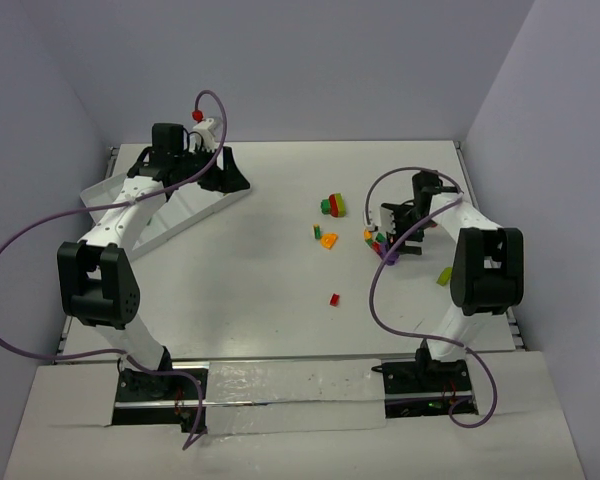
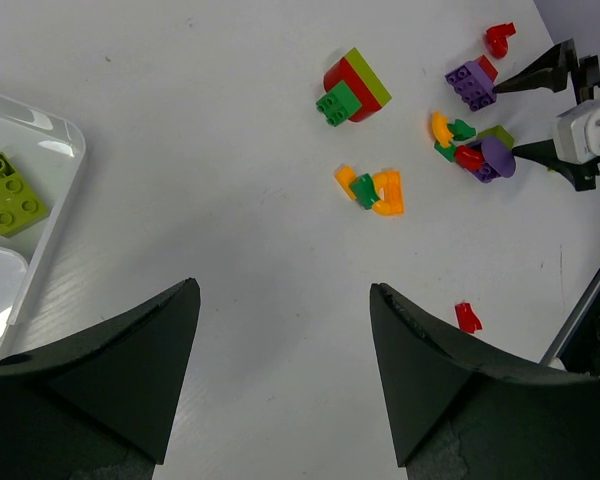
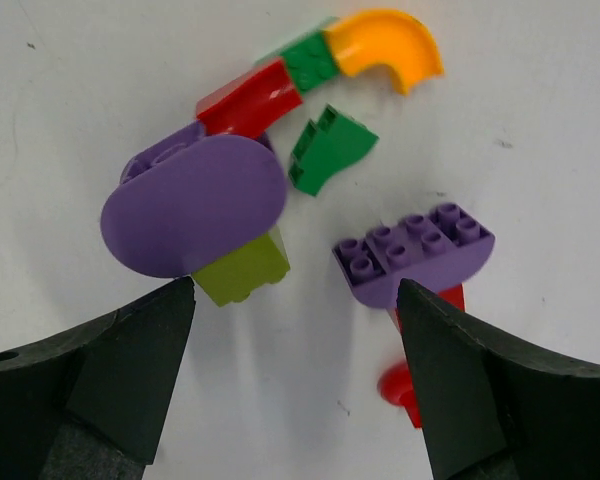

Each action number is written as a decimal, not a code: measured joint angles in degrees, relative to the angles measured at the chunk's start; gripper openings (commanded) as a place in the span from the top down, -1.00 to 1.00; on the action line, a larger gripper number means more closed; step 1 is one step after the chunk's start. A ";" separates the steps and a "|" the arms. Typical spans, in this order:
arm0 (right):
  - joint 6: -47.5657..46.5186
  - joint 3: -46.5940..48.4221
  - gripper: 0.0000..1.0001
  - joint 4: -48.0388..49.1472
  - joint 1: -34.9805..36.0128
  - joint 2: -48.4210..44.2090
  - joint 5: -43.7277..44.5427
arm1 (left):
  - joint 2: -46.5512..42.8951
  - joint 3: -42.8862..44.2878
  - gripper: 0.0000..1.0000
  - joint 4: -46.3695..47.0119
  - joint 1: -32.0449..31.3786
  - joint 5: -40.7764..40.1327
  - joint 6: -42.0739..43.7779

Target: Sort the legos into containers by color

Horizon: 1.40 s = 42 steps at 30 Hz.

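- table (image 1: 260, 290): white, loose legos all on its right half
- tray (image 1: 180, 215): white, far-left corner, partly under left arm (image 1: 120, 225); one lime brick (image 2: 8, 192) lies in a compartment
- left gripper (image 2: 283, 290): just beside the tray, jaws wide apart, nothing held
- right gripper (image 3: 295, 290): jaws spread, empty, over a cluster near the right edge
- cluster: purple oval piece (image 3: 193, 205) touching lime block (image 3: 242, 272), purple studded brick (image 3: 415, 250) beside, red, green and orange bits around
- red-lime-green stack (image 2: 352, 88): toward far edge, mid-table
- orange-green bits (image 2: 373, 190): near the stack
- lone red brick (image 1: 334, 299): toward near edge, right of middle
- lime piece (image 1: 444, 276): by right edge
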 measured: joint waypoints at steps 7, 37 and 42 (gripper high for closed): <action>-0.30 -0.63 -0.71 0.37 2.87 1.42 -0.54 | 0.61 0.35 -0.57 -0.59 0.00 0.04 0.00; 9.45 1.95 -0.08 0.58 4.10 6.30 -2.99 | 1.79 1.84 -0.56 -2.84 0.68 1.41 -0.03; 9.93 0.77 -0.68 0.79 3.78 5.51 -4.08 | 1.79 1.84 -0.56 -2.84 0.74 1.59 -0.04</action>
